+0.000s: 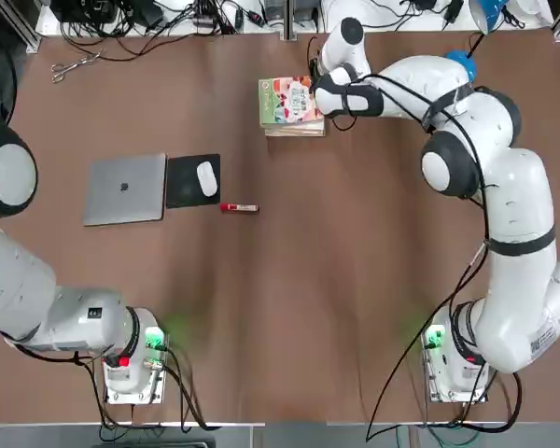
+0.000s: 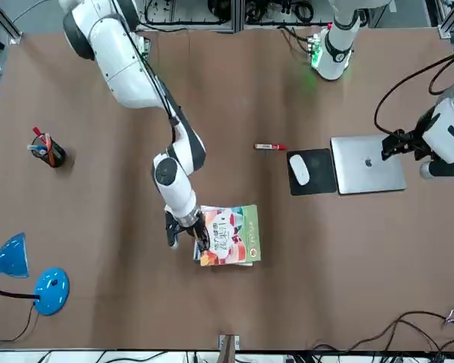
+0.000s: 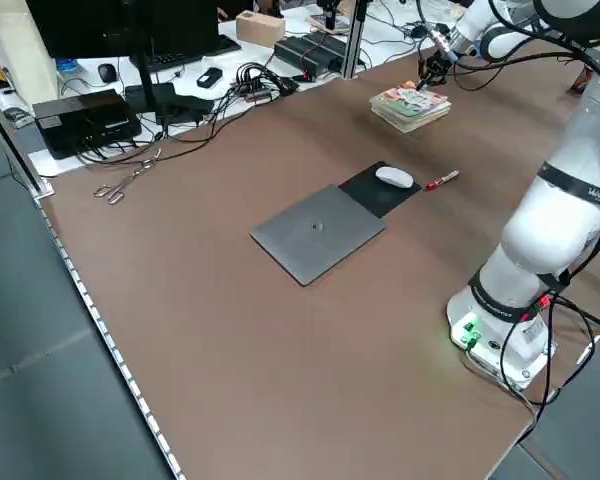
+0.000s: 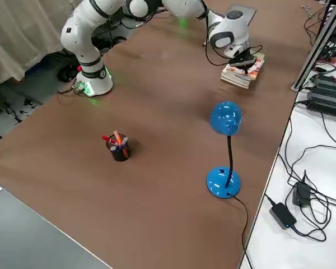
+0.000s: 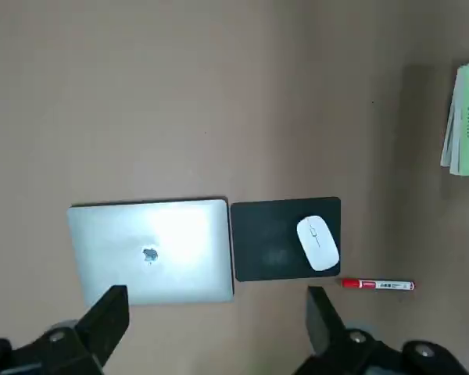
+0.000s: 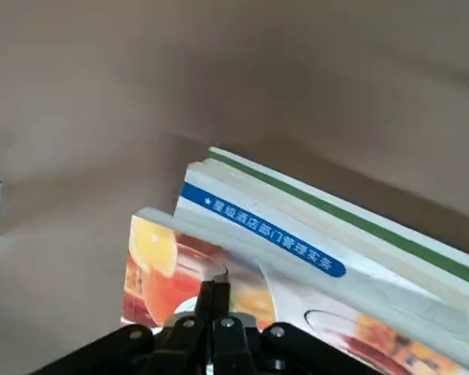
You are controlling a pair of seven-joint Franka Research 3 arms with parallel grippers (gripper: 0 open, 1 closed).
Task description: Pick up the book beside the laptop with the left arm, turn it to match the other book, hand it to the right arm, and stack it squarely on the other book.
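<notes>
The light was bright and even, and it came from above. Shadows on the brown surface were small and soft. A green glow spread on the surface beside each arm's base. The laptop had a pale shine across its lid in the left wrist view. In the right wrist view the books looked soft and a bit blurry up close.

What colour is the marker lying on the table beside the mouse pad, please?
The marker is red with a white label, clearest in the left wrist view.
</notes>
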